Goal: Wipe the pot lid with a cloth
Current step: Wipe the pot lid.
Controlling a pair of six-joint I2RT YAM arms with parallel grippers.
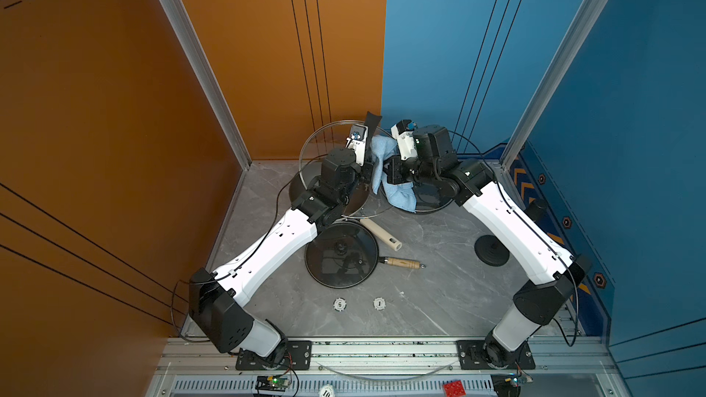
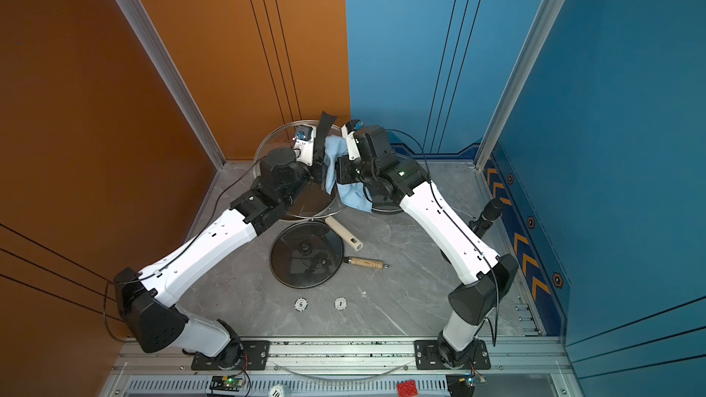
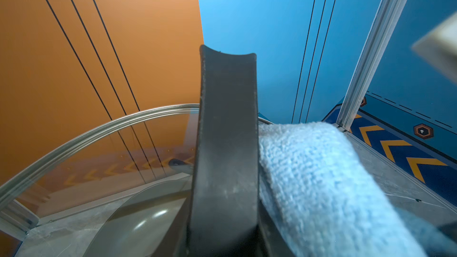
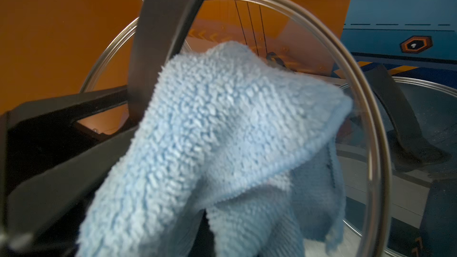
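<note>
Both end effectors meet at the far side of the surface, close to the corner of the orange and blue walls. We see the left end effector pressed together on the black strap handle of the glass pot lid; it holds the lid off the surface, standing almost on its edge. The right end effector is pinching the light-blue cloth, with its jaws fully together on the fabric. The cloth is between the two end effectors. Its upper fold lies against the glass just beside the handle, and the rest hangs down loose. Nearer to the arm bases, a black frying pan lies on the surface, and two white tokens lie in front of it.
</note>
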